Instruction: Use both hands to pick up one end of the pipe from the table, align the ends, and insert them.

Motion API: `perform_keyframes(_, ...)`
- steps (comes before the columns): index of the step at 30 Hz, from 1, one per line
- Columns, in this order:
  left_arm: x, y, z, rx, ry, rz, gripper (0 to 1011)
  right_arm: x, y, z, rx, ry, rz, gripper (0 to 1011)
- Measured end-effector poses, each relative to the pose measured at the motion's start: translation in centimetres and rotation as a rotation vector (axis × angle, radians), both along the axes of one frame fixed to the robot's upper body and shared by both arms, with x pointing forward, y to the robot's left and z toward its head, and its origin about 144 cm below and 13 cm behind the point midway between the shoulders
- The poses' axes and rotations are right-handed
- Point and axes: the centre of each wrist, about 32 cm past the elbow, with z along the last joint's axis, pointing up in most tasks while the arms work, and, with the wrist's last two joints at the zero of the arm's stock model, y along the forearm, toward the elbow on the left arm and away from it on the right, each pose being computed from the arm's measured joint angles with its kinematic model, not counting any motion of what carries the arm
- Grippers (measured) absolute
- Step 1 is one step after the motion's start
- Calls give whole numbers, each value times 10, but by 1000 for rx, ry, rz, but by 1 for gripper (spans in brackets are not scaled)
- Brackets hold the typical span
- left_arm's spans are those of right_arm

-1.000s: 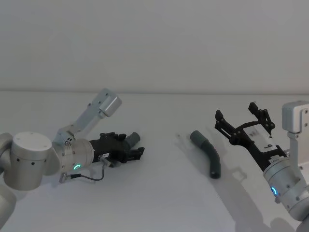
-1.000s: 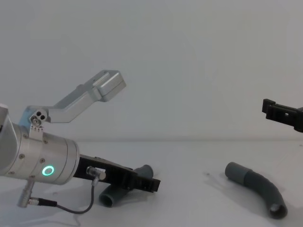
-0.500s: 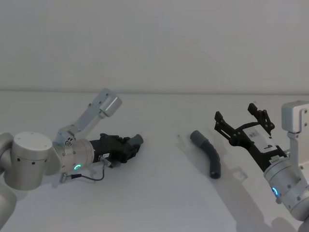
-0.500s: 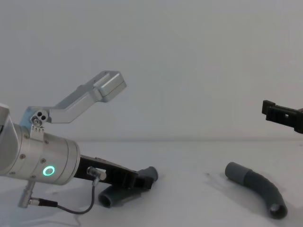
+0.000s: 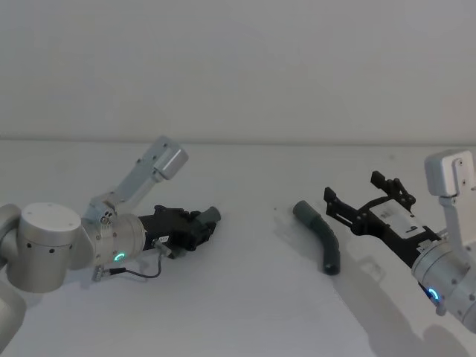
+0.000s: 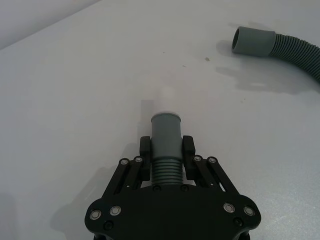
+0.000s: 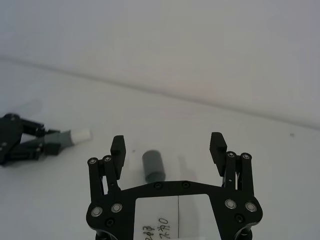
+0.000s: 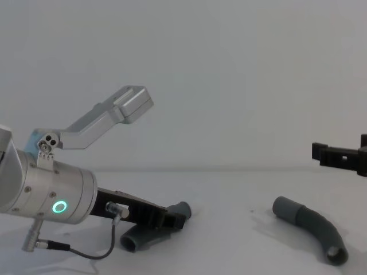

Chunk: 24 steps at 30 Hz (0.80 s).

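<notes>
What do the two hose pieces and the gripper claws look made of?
Held hose in the left gripper and lying hose: likely flexible plastic or rubber, matte grey, ribbed with smooth cuffs. Right gripper, open near it: probably rigid black plastic, dull moulded links.

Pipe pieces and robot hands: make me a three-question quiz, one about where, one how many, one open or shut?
1. Where is the loose curved dark grey ribbed pipe piece?
A. in the air
B. on the left arm
C. lying on the white table

2. How many pipe pieces are there?
A. one
B. two
C. four

3. What is the black claw left hand doing?
A. shut on a pipe piece
B. wide open, holding nothing
C. touching the wall

Answers:
1 C: it rests on the table near the open black claw right hand.
2 B: one loose, one pale-tipped grey ribbed pipe piece in the left hand.
3 A: it grips that piece from both sides.
</notes>
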Motion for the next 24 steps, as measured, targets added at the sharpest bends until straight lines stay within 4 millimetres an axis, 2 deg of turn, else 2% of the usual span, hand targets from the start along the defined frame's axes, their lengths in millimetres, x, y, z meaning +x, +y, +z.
perform_keyframes(12, 0, 0, 0, 0, 0, 0, 364, 6, -4, 10, -24, 136, 49, 1002)
perform_keyframes(24, 0, 0, 0, 0, 0, 0, 364, 14, -4, 5, -53, 213, 59, 1001)
